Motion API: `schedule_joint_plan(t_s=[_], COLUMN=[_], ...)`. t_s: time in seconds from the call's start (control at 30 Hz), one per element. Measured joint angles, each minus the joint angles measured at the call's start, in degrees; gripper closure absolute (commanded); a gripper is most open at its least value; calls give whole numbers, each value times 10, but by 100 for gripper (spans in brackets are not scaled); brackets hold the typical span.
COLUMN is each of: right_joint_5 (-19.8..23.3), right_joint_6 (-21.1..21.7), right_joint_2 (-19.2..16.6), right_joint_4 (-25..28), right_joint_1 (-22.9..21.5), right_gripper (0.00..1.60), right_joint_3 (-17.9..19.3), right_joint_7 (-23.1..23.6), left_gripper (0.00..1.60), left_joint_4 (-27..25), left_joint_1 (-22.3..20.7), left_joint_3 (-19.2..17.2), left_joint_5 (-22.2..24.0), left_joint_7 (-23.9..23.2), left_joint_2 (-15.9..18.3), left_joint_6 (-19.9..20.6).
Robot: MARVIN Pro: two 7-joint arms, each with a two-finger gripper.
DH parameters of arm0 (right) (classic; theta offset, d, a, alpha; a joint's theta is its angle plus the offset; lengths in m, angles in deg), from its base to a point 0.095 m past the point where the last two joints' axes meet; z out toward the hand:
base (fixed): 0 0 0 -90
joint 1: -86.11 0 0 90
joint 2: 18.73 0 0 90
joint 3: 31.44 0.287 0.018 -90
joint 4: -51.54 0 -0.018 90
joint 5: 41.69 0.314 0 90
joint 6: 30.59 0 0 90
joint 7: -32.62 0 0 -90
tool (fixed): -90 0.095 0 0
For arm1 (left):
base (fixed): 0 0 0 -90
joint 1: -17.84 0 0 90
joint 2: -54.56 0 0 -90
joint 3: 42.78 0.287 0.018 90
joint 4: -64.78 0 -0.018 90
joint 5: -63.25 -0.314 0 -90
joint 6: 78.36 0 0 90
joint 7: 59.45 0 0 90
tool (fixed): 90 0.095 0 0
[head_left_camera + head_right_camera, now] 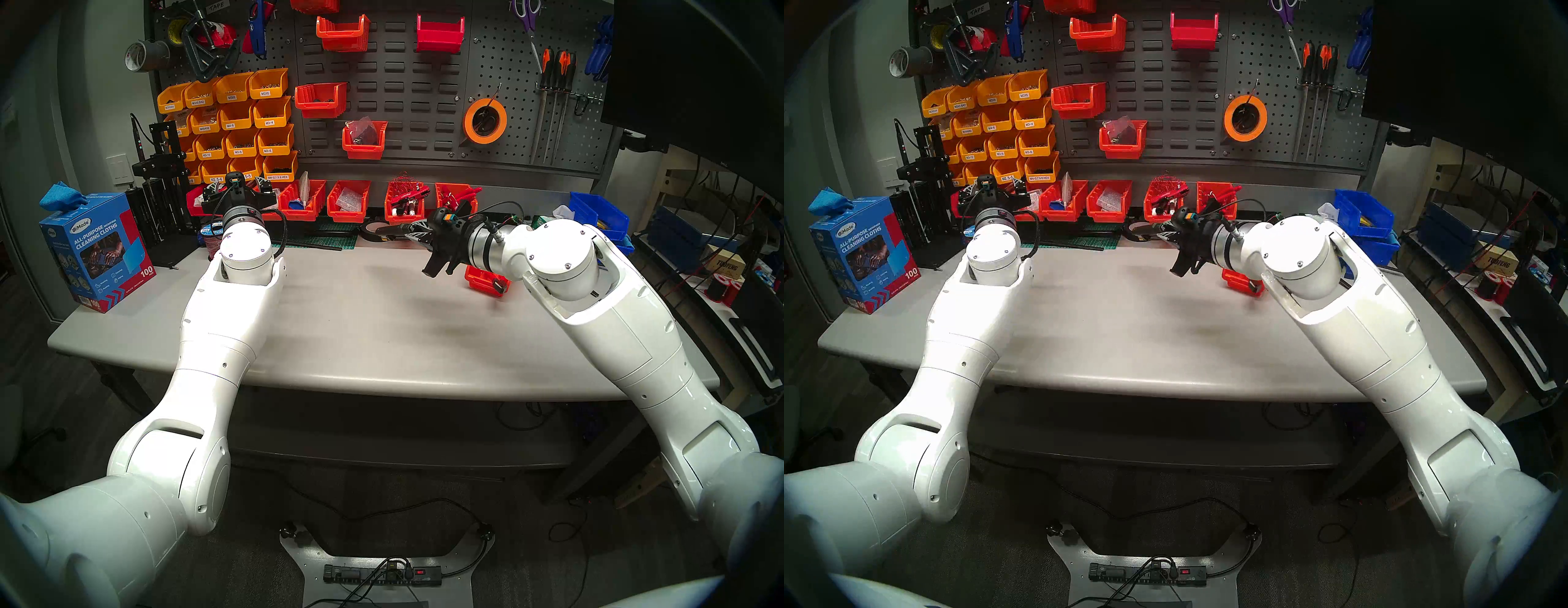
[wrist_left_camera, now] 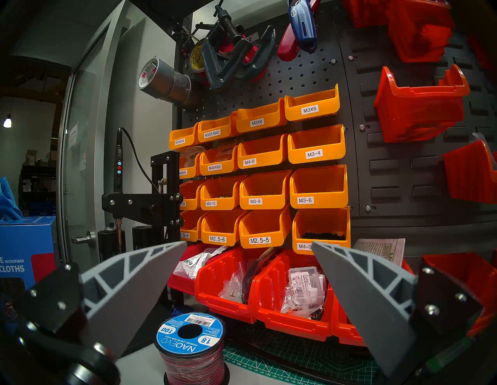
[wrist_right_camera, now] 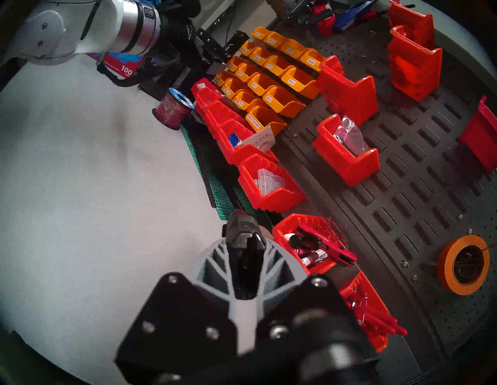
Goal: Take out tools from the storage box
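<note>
- Head views: we see our R gripper point(image 1: 409, 233) raised above the grey worktop point(image 1: 360, 322), pointing toward the back row of red bins.
- R wrist view: the grey fingers point(image 3: 212, 266) are pressed narrow on a black tool point(image 3: 242, 242), which sticks out ahead of the tips. Its far end is chunky and dark; we can't make out any label or colour there.
- Storage box point(image 1: 488, 283), orange-red, sits on the worktop just below and behind the R wrist, mostly hidden by the arm. Something black with a yellowish spot shows at its open end in head view; can't tell what it is.
- L gripper point(image 2: 248, 264): fingers point(image 2: 129, 290) spread wide, nothing between them. It hangs near the back-left of the worktop, facing the yellow labelled bins point(image 2: 263, 188) on the pegboard.
- L wrist view also shows a wire spool point(image 2: 192, 349) w/ blue label standing on the worktop just below the fingers, beside a green cutting mat point(image 2: 282, 363).
- Red bins point(image 2: 269, 290) along the back edge hold plastic bags and small parts.
- Blue box of cleaning cloths point(image 1: 95, 250) stands at the worktop's far left, well apart from both arms.
- Orange tape roll point(image 1: 485, 121) hangs on the pegboard, R of centre.
</note>
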Motion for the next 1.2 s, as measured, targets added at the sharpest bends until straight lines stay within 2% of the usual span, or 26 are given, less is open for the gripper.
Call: schedule_joint_plan(t_s=[0.2,0.5,0.87,0.9,0.93,0.97,1.0,1.1,1.13,1.2], right_joint_5=[-20,-61,-98,-102,-104,-106,-107,-108,-108,-108], right_joint_6=[-33,-114,-203,-212,-219,-227,-233,-244,-246,-251], right_joint_2=[-7,-42,-79,-83,-86,-89,-91,-97,-99,-102], right_joint_4=[6,23,28,28,28,27,27,27,27,27], right_joint_1=[-1,-2,-2,-2,-2,-2,-2,-2,-2,-2], right_gripper=[160,160,160,152,131,122,101,73,35,8], right_joint_3=[-27,-71,-91,-91,-91,-91,-91,-90,-90,-90], right_joint_7=[6,57,91,94,97,99,102,108,110,115], left_gripper=[0,0,0,0,0,0,0,0,0,0], left_joint_4=[0,0,0,0,0,0,0,0,0,0], left_joint_1=[0,0,0,0,0,0,0,0,0,0], left_joint_3=[1,1,3,3,3,3,3,3,3,4], left_joint_5=[1,2,3,3,3,3,4,4,4,4], left_joint_7=[0,1,2,2,2,2,2,2,2,2], left_joint_2=[0,1,2,2,2,2,2,3,3,3], left_joint_6=[0,0,0,0,0,0,0,0,0,0])
